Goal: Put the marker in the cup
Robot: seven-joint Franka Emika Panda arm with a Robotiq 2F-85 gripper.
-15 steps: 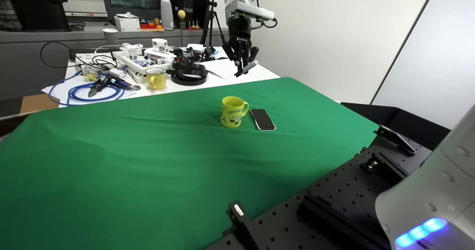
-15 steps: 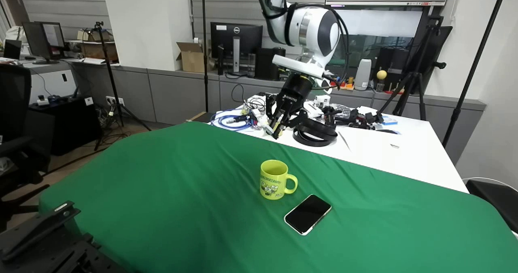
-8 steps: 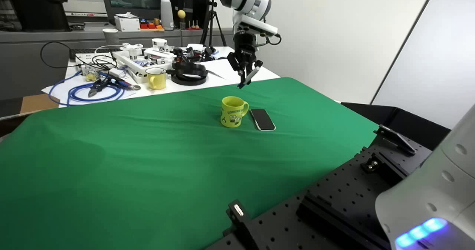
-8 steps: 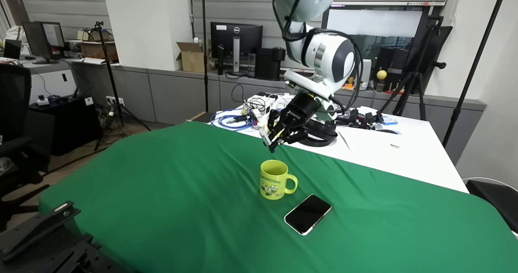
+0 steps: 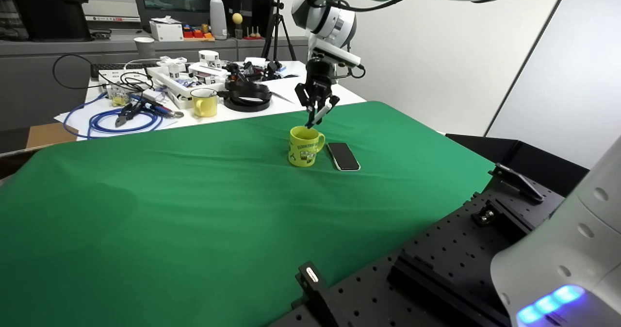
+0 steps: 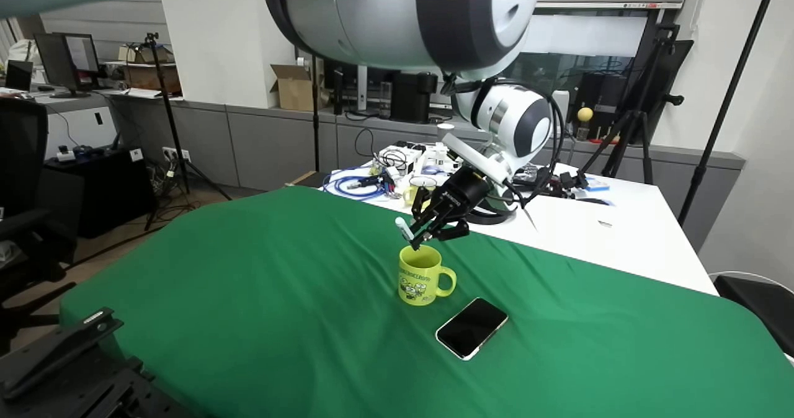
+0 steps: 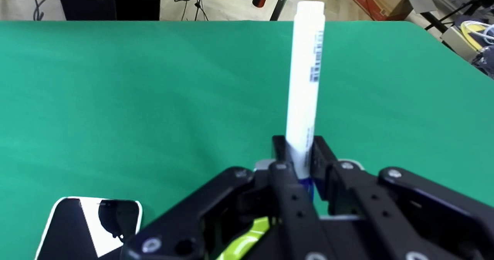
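Clamps the barcoded white marker (image 7: 304,82), tilted, in the end effector (image 7: 299,148) just above the blurrily lettered cup (image 6: 419,283).

It looks like a robotics lab inside an office-style room. A robot arm (image 6: 384,21), a black plate (image 5: 439,242) full of holes and a tripod (image 5: 277,19) show the lab, as do pliers (image 5: 127,114) and looped blue cable (image 5: 109,130) on a white counter (image 6: 620,244). An office chair (image 6: 25,145) and computer screens (image 6: 54,64) show the office.
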